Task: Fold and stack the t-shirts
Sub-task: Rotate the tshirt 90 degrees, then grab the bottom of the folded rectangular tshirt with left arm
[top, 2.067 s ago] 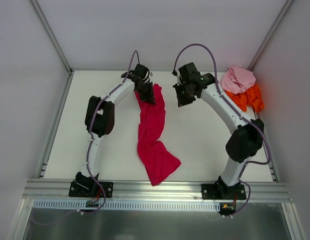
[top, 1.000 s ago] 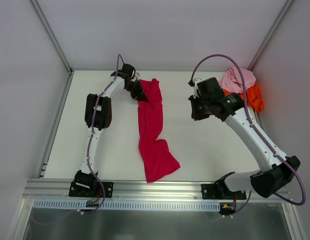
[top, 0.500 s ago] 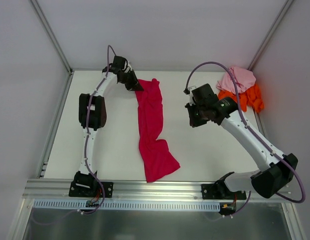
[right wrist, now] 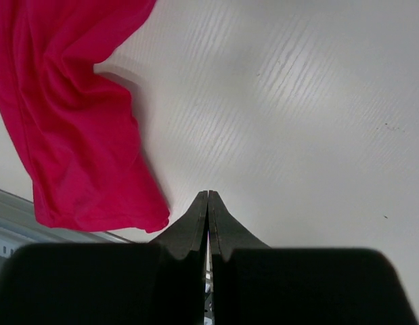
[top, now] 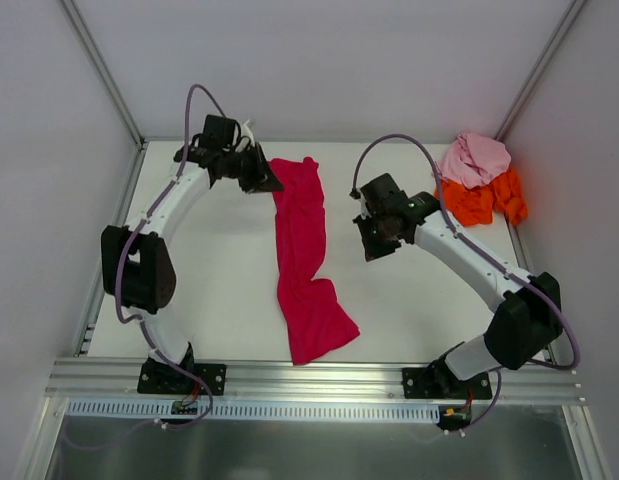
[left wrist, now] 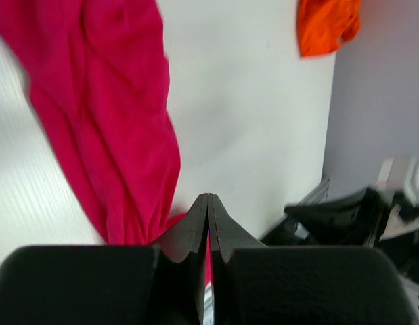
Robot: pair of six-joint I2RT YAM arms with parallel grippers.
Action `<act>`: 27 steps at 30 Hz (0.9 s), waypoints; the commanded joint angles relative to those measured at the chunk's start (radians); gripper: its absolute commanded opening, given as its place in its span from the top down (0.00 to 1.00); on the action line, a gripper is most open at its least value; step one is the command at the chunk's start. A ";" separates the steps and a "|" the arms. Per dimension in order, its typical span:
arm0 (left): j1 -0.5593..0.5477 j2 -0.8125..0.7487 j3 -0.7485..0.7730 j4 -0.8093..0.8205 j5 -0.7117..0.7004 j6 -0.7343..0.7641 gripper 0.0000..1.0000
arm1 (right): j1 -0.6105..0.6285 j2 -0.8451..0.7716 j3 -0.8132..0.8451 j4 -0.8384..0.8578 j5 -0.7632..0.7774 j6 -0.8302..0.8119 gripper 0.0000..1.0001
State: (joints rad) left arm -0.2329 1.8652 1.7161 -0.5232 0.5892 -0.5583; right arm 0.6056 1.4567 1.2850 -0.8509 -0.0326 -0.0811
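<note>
**Shirt 1 of 3: spreading, not yet folding**

Top view: the left gripper (top: 261, 178) hovers near the far left corner of the crimson t-shirt (top: 304, 260). From there the shirt runs as a narrow, rumpled strip toward the near edge of the table (top: 219, 280). The right gripper (top: 372, 245) hangs over bare table just right of the strip, clear of it. The pale pink t-shirt (top: 476, 157) and orange t-shirt (top: 484, 200) are heaped together, well beyond the right gripper in the far right corner.

Left wrist: the jaws of the left gripper (left wrist: 208, 198) are pressed together. A crimson sliver shows in their seam but the gripper hovers above the shirt and holds nothing.

Right wrist: the right gripper (right wrist: 208, 196) is closed on nothing. The shirt's near end lies left of its tips.

Judgement: the step in hand is flattening shirt 1, and nothing is folded or stacked. Next, the left gripper must open and take the shirt's left edge about halfway down, so it can stretch the cloth wide.
</note>
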 commanded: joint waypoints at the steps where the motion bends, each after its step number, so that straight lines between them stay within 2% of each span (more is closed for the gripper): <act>1: -0.057 -0.102 -0.215 -0.069 -0.019 0.050 1.00 | 0.003 0.054 0.068 0.026 0.068 0.030 0.99; 3: -0.078 -0.177 -0.347 -0.072 -0.025 0.058 1.00 | -0.001 0.088 0.128 0.013 0.106 0.043 0.99; 8: -0.085 -0.308 -0.557 -0.064 -0.074 0.061 0.98 | -0.064 0.148 0.244 -0.011 0.171 0.113 0.99; 11: -0.085 -0.321 -0.610 -0.051 -0.100 0.055 0.96 | -0.113 0.188 0.295 -0.040 0.206 0.154 0.99; 14: -0.085 -0.322 -0.697 -0.015 -0.066 0.032 0.93 | -0.182 0.272 0.347 -0.054 0.194 0.188 0.99; 18: -0.085 -0.324 -0.770 0.045 -0.006 0.014 0.69 | -0.259 0.318 0.396 -0.056 0.157 0.207 0.99; 19: -0.085 -0.316 -0.771 0.048 0.012 0.030 0.59 | -0.265 0.320 0.410 -0.056 0.157 0.205 0.99; 20: -0.086 -0.307 -0.779 0.026 0.033 0.053 0.36 | -0.285 0.329 0.436 -0.065 0.152 0.199 0.99; 21: -0.086 -0.307 -0.779 0.026 0.035 0.057 0.36 | -0.285 0.332 0.444 -0.069 0.151 0.199 0.99; 23: -0.086 -0.337 -0.806 0.032 0.049 0.064 0.19 | -0.288 0.337 0.454 -0.070 0.148 0.193 0.99; 27: -0.086 -0.383 -0.851 0.048 0.089 0.077 0.10 | -0.287 0.346 0.456 -0.065 0.117 0.196 0.99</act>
State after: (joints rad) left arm -0.3199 1.5410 0.8890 -0.4938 0.6067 -0.5137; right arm 0.3176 1.8103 1.6997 -0.9016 0.1116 0.0975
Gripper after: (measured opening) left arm 0.884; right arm 0.016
